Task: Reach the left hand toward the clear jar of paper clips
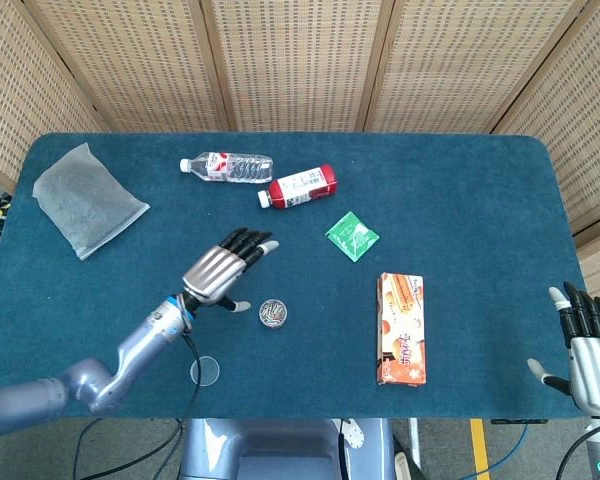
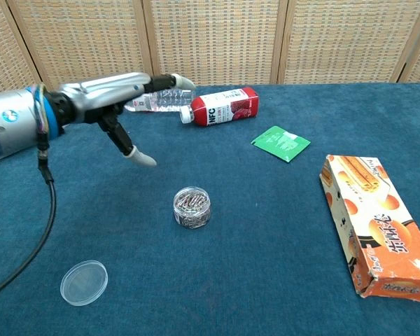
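Observation:
The clear jar of paper clips (image 1: 273, 312) (image 2: 192, 207) stands open on the blue table, its lid off. My left hand (image 1: 220, 271) (image 2: 119, 94) hovers above the table to the left of and behind the jar, fingers spread and holding nothing, well apart from the jar. The thumb (image 2: 136, 155) points down toward the cloth. My right hand (image 1: 590, 345) shows only in the head view, at the bottom right corner off the table's edge, open with fingers up.
The jar's clear lid (image 2: 84, 282) (image 1: 205, 371) lies near the front left. A water bottle (image 1: 227, 166), a white-capped red drink bottle (image 2: 222, 106), a green packet (image 2: 281, 143) and an orange biscuit box (image 2: 375, 223) lie around. A grey bag (image 1: 86, 198) sits far left.

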`<action>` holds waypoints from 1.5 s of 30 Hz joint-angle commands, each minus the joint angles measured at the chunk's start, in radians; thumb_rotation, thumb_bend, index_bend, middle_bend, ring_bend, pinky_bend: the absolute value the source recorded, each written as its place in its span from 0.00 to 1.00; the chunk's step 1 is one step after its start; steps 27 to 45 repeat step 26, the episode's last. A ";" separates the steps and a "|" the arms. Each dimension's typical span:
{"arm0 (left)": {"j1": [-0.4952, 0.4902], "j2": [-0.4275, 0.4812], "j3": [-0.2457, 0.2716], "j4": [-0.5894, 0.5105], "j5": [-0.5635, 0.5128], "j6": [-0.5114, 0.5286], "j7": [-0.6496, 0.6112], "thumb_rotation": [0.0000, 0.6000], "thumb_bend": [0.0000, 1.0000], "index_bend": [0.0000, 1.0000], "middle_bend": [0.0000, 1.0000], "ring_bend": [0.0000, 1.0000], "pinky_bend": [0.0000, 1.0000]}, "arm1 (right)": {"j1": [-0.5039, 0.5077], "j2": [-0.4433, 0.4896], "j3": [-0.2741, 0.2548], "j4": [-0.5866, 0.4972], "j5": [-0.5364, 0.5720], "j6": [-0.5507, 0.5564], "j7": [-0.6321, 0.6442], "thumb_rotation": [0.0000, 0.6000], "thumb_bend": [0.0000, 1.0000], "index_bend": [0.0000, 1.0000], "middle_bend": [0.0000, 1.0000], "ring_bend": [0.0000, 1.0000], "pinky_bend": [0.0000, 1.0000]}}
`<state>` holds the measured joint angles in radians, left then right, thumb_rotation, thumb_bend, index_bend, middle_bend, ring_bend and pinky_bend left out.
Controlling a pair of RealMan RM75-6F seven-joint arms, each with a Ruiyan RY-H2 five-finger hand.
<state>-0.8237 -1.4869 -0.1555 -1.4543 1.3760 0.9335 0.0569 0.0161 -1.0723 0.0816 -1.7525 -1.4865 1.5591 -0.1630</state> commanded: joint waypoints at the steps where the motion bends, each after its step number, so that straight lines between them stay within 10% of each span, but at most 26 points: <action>1: 0.071 0.127 0.000 -0.078 -0.012 0.085 0.047 1.00 0.02 0.00 0.00 0.00 0.00 | -0.001 0.001 -0.002 -0.003 -0.005 0.003 0.000 1.00 0.00 0.00 0.00 0.00 0.00; 16: 0.588 0.346 0.130 -0.242 -0.108 0.656 0.078 1.00 0.06 0.00 0.00 0.00 0.00 | -0.003 0.001 -0.009 -0.003 -0.031 0.010 0.014 1.00 0.00 0.00 0.00 0.00 0.00; 45: 0.703 0.395 0.188 -0.296 -0.038 0.706 0.048 1.00 0.08 0.00 0.00 0.00 0.00 | -0.021 0.005 -0.026 -0.002 -0.101 0.060 0.030 1.00 0.00 0.00 0.00 0.00 0.00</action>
